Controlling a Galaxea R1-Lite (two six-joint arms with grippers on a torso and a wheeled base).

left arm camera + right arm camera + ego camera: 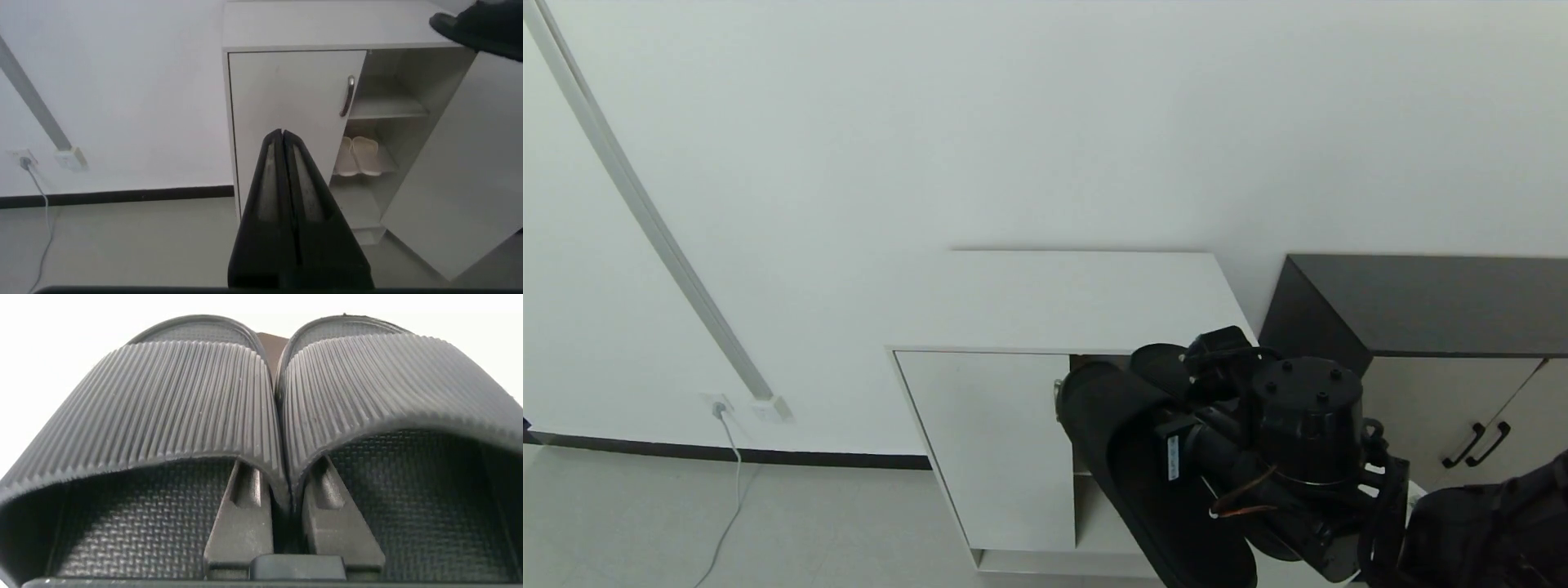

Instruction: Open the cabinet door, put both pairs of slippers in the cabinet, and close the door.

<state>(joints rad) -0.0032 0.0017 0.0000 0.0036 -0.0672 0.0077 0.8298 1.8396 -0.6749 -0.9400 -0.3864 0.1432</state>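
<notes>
Cabinet (1062,302): white, against the wall, standing on the floor. Its left door (988,449) is shut. The left wrist view shows the right door (482,163) swung wide open, with a metal handle (349,96) on the shut door's inner edge.

Pale slippers (359,155): 1 pair, side by side on the middle shelf (384,173) of the open right half, touching each other.

Black slippers (1127,457): 1 pair, held off the floor in front of the cabinet's open half. The front end sits near the top edge of the opening. From where I stand they cover most of the opening. I cannot tell whether they have crossed the cabinet's front line.

Right gripper (284,494): clamped on the black slippers. Its 2 fingers (241,514) lie inside the slippers under the ribbed straps, 1 finger in each. They pinch the 2 inner side walls together between them, and the pair sits side by side, straps up.

Left gripper (282,204): fingers pressed flat together along their whole length. It points at the shut left door and is well apart from it.

Surroundings: a dark cabinet (1421,302) with 2 black handles stands just beside the white one, on the robot's right. A socket (717,404) with a white cable (731,490) sits low on the wall to the left, below a slanted trunking strip (645,212).
</notes>
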